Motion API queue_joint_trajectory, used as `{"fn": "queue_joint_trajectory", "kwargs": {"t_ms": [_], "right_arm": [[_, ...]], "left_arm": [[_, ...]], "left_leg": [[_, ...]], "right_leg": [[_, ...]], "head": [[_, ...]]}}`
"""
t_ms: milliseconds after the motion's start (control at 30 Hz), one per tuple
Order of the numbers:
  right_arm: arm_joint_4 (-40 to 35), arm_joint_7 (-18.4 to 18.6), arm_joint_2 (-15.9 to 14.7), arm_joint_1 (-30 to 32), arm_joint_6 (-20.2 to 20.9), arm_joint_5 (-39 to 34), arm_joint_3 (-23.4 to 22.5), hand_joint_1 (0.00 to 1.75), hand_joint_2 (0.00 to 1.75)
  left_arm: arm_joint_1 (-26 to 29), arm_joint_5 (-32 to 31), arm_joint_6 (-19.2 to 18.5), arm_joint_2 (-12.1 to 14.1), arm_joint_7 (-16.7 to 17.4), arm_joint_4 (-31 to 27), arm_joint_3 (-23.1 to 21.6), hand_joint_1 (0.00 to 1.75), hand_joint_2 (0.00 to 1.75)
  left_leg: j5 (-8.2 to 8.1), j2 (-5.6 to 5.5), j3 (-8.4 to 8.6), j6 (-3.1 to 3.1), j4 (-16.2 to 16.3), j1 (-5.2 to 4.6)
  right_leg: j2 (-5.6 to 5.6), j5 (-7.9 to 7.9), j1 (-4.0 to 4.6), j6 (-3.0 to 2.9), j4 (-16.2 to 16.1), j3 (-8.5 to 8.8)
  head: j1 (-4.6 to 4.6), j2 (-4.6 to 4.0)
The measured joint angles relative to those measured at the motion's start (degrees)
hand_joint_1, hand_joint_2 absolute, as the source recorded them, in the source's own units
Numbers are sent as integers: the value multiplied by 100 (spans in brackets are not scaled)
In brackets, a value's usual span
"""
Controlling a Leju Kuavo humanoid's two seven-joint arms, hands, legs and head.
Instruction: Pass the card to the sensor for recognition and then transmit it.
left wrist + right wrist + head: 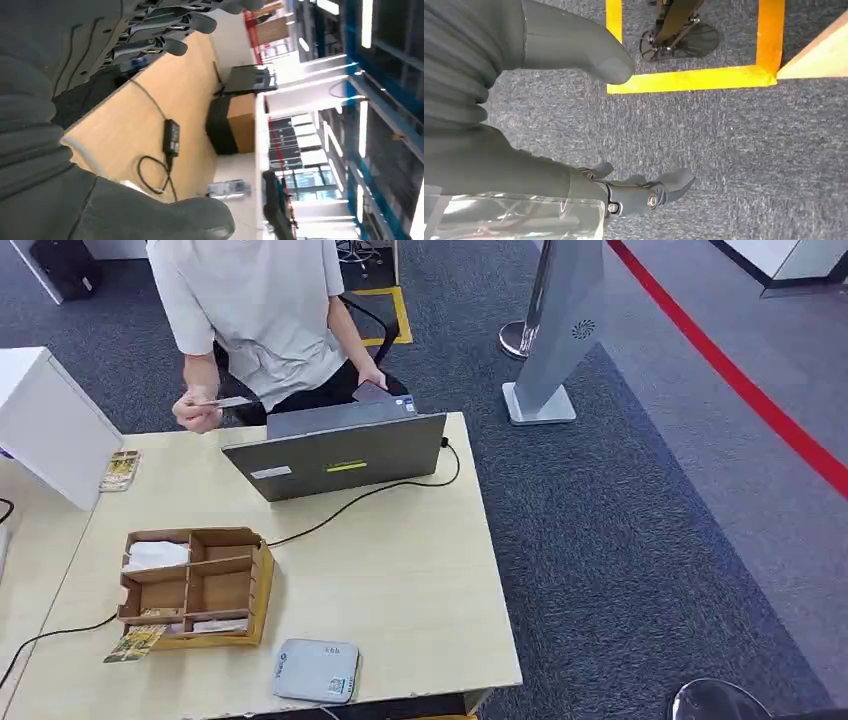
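Observation:
A person behind the table pinches a thin card (228, 401) in one hand, above the table's far edge. A patterned card (134, 642) lies by the near left corner of the brown cardboard organizer (255, 580), and another (120, 470) lies at the far left. The grey-white sensor pad (316, 670) sits near the table's front edge. In the left wrist view my left hand (65, 85) has its fingers (170, 30) apart and holds nothing, beside a wooden table. My right hand (494, 100) hangs over dark carpet, thumb and fingers (649, 192) apart, holding nothing.
An opened grey laptop (335, 452) stands at the table's far side, its black cable (380, 490) running across the top. A white box (50, 425) is at the left. A power adapter (171, 136) lies on the table. Yellow floor tape (694, 79) and a silver stand (555, 330) mark the floor.

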Motion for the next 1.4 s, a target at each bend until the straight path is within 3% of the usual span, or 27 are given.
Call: {"fn": "queue_joint_trajectory", "kwargs": {"t_ms": [200, 367, 867, 1400], "right_arm": [[217, -17, -20, -113, -94, 167, -26, 0, 175], [346, -26, -35, -179, -146, 265, -48, 0, 175], [693, -59, -122, -302, -262, 492, -201, 0, 175], [1045, 11, -269, -408, -310, 892, -380, 0, 175]], "left_arm": [[-360, -1169, 85, 195, 169, -302, -348, 0, 175], [-725, -2004, -79, 488, 510, -317, -757, 0, 175], [-1868, -4187, -1060, 1395, 1640, -215, -2160, 0, 175], [-3013, -6509, -2131, 2367, 2775, 345, -3560, 0, 175]], "left_leg": [[1, 1, 3, -1, 0, 0], [4, 2, 3, -5, 0, 0], [7, 8, 2, -5, 0, -1], [12, 8, 1, -12, 0, -1]], "right_leg": [[1, 3, 0, -3, 1, -2], [2, 7, 0, -9, 4, -4], [9, 11, 0, -13, 5, -9], [11, 14, 0, -16, 10, -15]], "head": [[-2, 0], [-4, 0], [-7, 0], [-7, 0]]}}
